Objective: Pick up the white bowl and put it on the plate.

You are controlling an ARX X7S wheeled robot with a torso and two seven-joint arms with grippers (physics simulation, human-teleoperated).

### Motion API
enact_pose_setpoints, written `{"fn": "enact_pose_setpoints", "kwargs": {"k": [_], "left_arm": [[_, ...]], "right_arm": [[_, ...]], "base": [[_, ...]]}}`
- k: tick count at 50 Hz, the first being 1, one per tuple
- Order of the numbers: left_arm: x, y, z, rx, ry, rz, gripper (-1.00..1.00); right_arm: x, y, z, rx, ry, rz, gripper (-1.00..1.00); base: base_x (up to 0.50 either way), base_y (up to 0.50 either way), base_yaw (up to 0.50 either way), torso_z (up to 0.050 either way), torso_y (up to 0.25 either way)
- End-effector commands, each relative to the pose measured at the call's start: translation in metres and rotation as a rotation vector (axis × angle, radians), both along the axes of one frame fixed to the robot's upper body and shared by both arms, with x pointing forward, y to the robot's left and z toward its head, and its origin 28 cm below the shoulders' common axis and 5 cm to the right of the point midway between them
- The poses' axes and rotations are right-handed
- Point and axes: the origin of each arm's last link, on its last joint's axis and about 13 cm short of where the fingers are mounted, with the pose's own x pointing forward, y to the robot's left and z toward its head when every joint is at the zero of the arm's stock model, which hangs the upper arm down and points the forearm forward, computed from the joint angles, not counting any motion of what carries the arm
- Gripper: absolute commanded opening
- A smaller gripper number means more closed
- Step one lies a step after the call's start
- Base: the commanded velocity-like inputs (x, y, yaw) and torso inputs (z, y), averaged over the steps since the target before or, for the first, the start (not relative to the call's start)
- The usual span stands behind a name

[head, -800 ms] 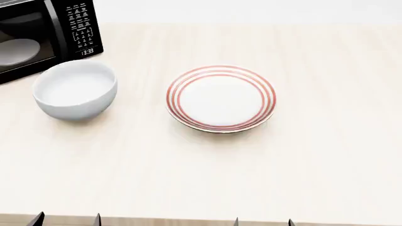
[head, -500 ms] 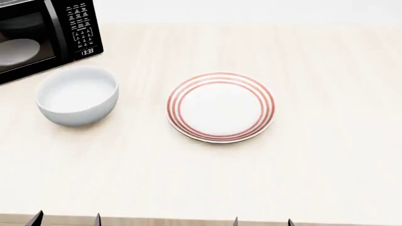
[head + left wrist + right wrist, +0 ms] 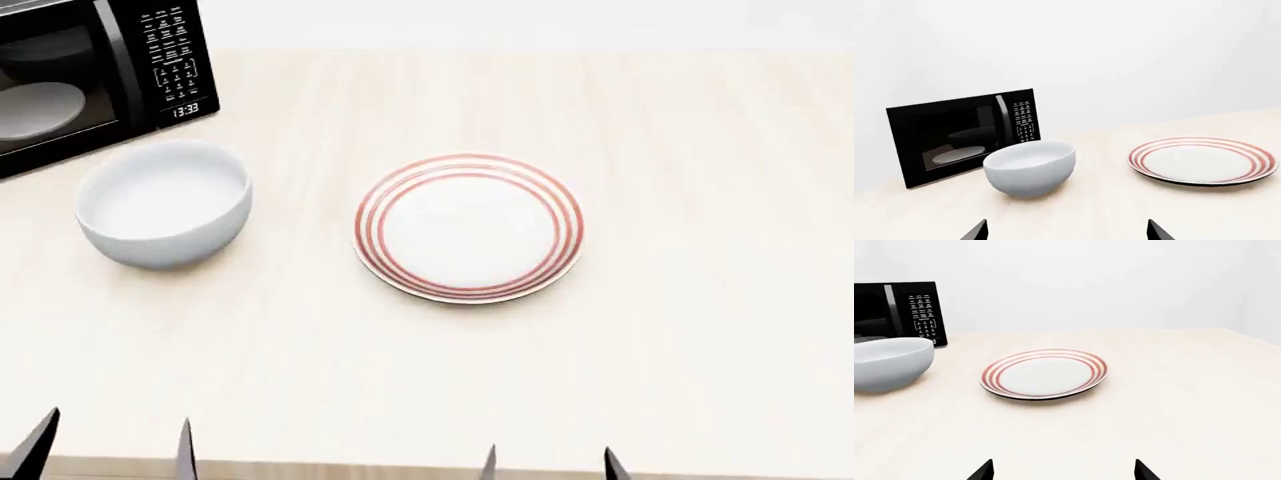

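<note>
The white bowl [image 3: 164,203] stands upright on the pale table at the left, just in front of the microwave; it also shows in the left wrist view [image 3: 1029,168] and the right wrist view [image 3: 887,363]. To its right lies the plate [image 3: 469,227] with red rings, flat and bare [image 3: 1202,161] [image 3: 1045,373]. My left gripper [image 3: 110,452] is open at the table's near edge, well short of the bowl. My right gripper [image 3: 550,466] is open too, near the front edge below the plate. Only the dark fingertips [image 3: 976,232] [image 3: 983,471] show, with nothing between them.
A black microwave [image 3: 94,75] with its door shut stands at the back left, a pale dish visible through its window. A white wall rises behind the table [image 3: 694,330].
Both pairs of fingertips have risen a little further into the head view from the bottom edge, the left pair more. Earlier the bowl and plate settled slightly lower in the view.
</note>
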Motion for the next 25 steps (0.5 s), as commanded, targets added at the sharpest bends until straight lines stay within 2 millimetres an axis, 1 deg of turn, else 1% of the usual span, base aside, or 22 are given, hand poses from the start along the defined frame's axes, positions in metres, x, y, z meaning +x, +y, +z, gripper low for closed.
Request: {"fn": "enact_pose_setpoints", "kwargs": {"k": [1, 5, 7, 10, 13, 19, 23, 25], "left_arm": [[0.003, 0.012, 0.027, 0.01, -0.102, 0.101, 1.0], [-0.002, 0.015, 0.042, -0.008, -0.134, 0.122, 1.0], [-0.006, 0.014, 0.048, 0.015, -0.161, 0.121, 1.0], [-0.013, 0.012, 0.061, 0.003, -0.194, 0.109, 1.0], [-0.018, 0.011, 0.071, -0.002, -0.22, 0.104, 1.0], [-0.023, 0.011, 0.083, -0.016, -0.251, 0.102, 1.0], [-0.023, 0.012, 0.085, -0.016, -0.26, 0.106, 1.0], [-0.023, 0.012, 0.085, -0.016, -0.261, 0.104, 1.0]], "right_arm": [[-0.013, 0.002, 0.04, -0.026, -0.106, -0.018, 1.0], [-0.017, 0.001, 0.052, -0.036, -0.146, -0.024, 1.0], [-0.02, 0.001, 0.059, -0.035, -0.166, -0.02, 1.0], [-0.024, 0.002, 0.071, -0.045, -0.203, -0.02, 1.0], [-0.027, 0.002, 0.079, -0.045, -0.224, -0.019, 1.0], [-0.031, 0.004, 0.086, -0.05, -0.256, -0.011, 1.0], [-0.032, 0.004, 0.088, -0.038, -0.275, 0.0, 1.0], [-0.034, 0.004, 0.089, -0.031, -0.29, 0.02, 1.0]], "base": [[0.0, 0.0, 0.0, 0.0, 0.0], [0.0, 0.0, 0.0, 0.0, 0.0], [0.0, 0.0, 0.0, 0.0, 0.0], [0.0, 0.0, 0.0, 0.0, 0.0], [0.0, 0.0, 0.0, 0.0, 0.0], [0.0, 0.0, 0.0, 0.0, 0.0], [0.01, 0.0, 0.0, 0.0, 0.0], [0.23, 0.0, 0.0, 0.0, 0.0]]}}
